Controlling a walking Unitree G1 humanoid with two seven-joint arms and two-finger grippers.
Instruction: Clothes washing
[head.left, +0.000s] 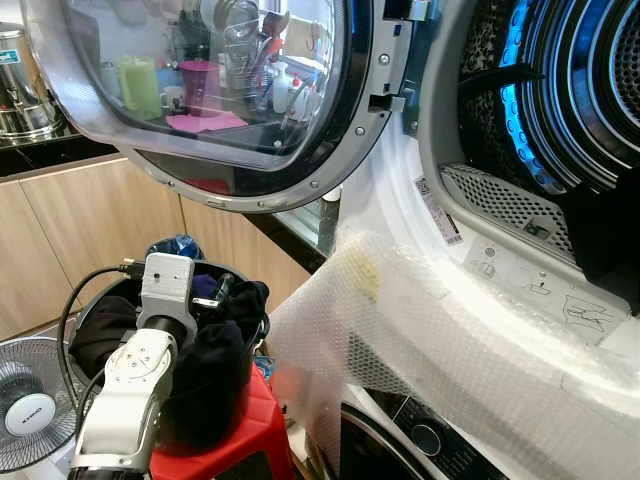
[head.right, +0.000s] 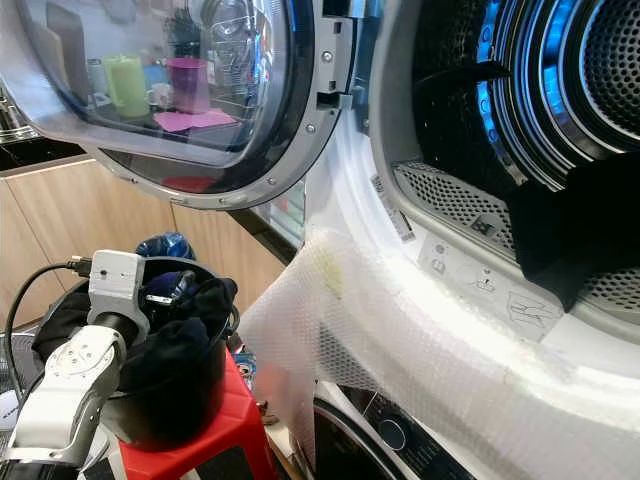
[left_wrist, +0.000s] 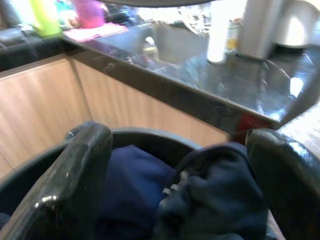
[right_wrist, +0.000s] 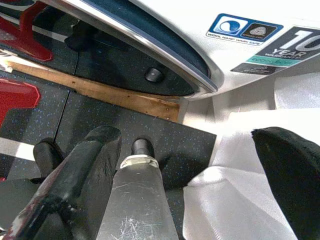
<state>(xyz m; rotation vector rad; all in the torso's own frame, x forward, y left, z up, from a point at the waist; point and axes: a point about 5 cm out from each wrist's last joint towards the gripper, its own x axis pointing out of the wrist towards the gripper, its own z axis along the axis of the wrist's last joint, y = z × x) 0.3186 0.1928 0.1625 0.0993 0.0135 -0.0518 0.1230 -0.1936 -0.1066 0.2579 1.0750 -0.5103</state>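
Left hand (left_wrist: 175, 185) spread wide over dark clothes (left_wrist: 210, 195) in bucket (head.right: 190, 400).

Left arm (head.left: 135, 385): silver, raised from lower left, forearm angled up and forward, white camera block on wrist. Left claw (left_wrist: 175, 170): reaching forward, nearly level, ahead of wrist, two black fingers (left_wrist: 75, 175) spread wide apart, nothing clamped between them. Right claw (right_wrist: 200, 180): hanging low, pointing down toward floor, black fingers (right_wrist: 80, 175) parted with wide gap, holding nothing. Silver metal part of robot body just beside one right finger.
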